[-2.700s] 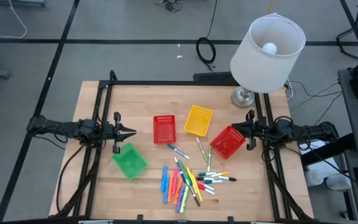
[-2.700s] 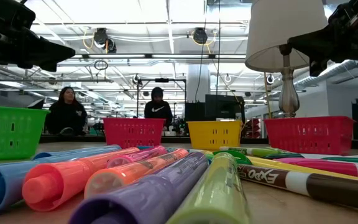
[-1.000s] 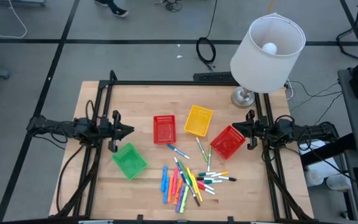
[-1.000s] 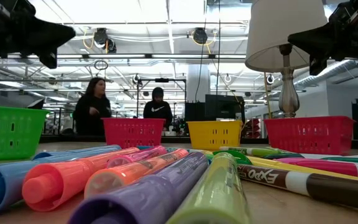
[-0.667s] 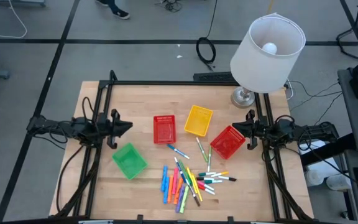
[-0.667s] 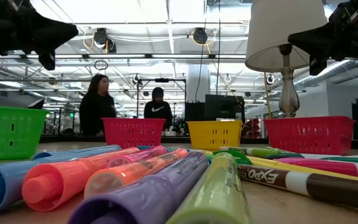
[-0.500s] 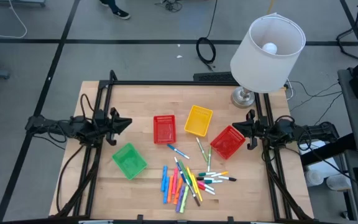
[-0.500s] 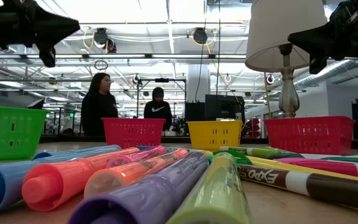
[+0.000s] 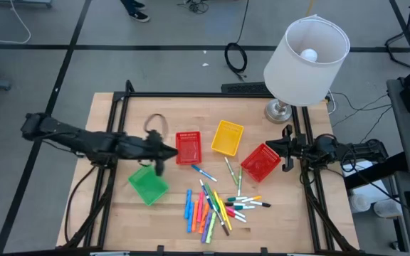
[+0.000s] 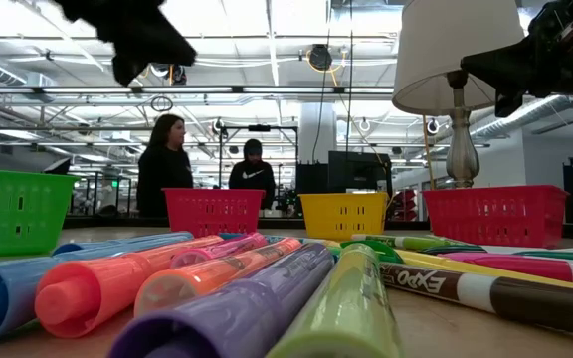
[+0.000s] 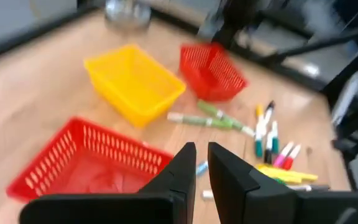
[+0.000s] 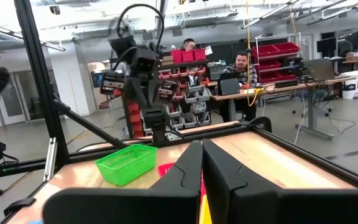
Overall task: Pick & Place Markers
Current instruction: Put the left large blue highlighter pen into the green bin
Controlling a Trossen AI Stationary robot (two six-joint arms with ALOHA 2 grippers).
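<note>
The left arm has swung out from its rest at the worktop's edge: half a second ago its gripper hung beside the frame, and now the left gripper (image 9: 168,151) reaches over the boards, its tip just at the near wall of the red basket (image 9: 188,147) and above the green basket (image 9: 148,183). I read this as the start of the reach for a first marker; nothing has been picked yet.

Its jaws stand nearly closed, only a narrow slit between them, and they hold nothing. The markers (image 9: 216,203) lie in a loose heap flat on the worktop, ahead of and below these jaws, past the red basket and well apart from them. In the left wrist view a green marker (image 11: 211,116) lies beyond the jaw tips, by the yellow basket (image 11: 133,83).

The right gripper (image 9: 285,149) waits at its own edge beside the other red basket (image 9: 260,162), jaws shut and empty
</note>
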